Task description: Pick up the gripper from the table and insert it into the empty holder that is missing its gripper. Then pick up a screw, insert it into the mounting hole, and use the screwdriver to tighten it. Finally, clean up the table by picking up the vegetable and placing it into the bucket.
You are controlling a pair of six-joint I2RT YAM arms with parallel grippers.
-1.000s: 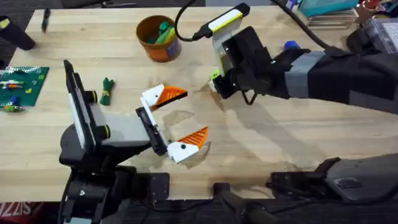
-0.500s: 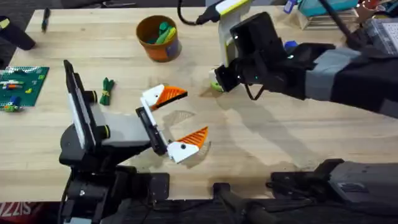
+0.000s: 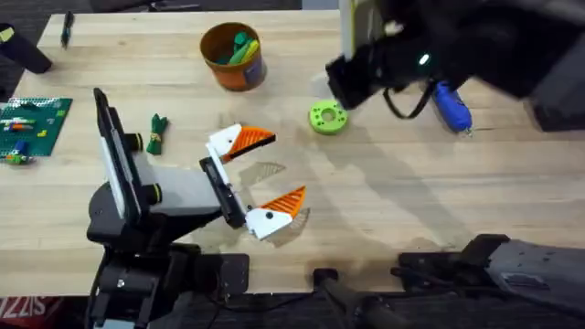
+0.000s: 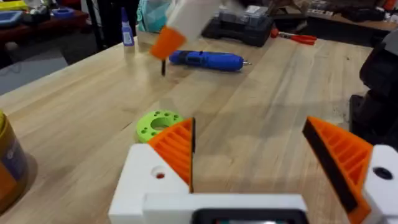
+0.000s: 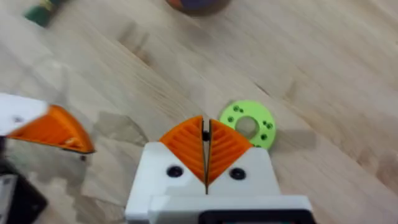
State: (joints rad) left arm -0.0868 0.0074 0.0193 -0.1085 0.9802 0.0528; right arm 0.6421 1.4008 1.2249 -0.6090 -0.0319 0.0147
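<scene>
Overhead, our right tool (image 5: pixel 205 146), pads together on a small dark screw, hangs above the surface beside the green ring-shaped disc; our left tool (image 3: pixel 260 174) rests apart, farther off.

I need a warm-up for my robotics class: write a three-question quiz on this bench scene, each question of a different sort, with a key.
1. True or false: the left tool is open, its orange pads apart.
2. Which lies nearer the bucket: A the vegetable, B the screwdriver, C they lie equally far?
3. Fill in: the right tool has its pads pressed ____ and is above the table beside the green ring-shaped disc.

Key
1. True: two orange wedges stand well apart in the left wrist view.
2. A: the vegetable lies on the table to the bucket's lower left; the screwdriver lies far right.
3. Together.
</scene>
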